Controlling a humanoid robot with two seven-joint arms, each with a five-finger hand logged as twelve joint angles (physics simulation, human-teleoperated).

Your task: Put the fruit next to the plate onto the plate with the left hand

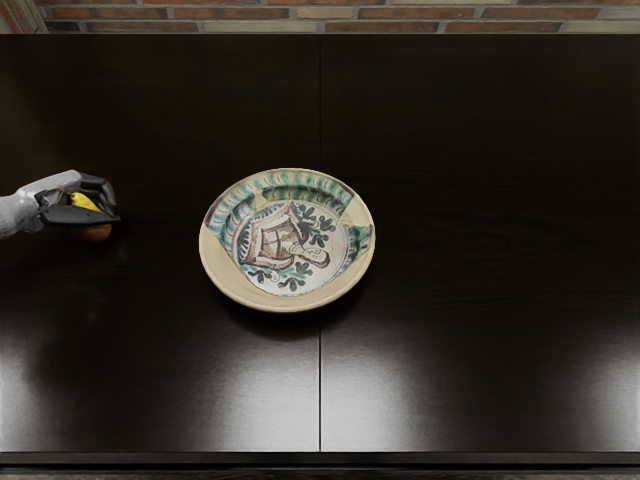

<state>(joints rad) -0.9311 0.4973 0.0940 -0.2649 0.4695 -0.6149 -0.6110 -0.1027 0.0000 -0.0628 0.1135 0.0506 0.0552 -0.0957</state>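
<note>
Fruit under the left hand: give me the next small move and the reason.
Probably lift the fruit slightly off the table: the left hand sits over it, well left of the plate, whose raised rim must be cleared before carrying it rightward. Whether the grasp is secure cannot be seen.

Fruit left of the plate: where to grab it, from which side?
Grip the fruit across its round middle, from above: small, round, low on the table, so a side approach likely scrapes. The left hand is over it.
</note>
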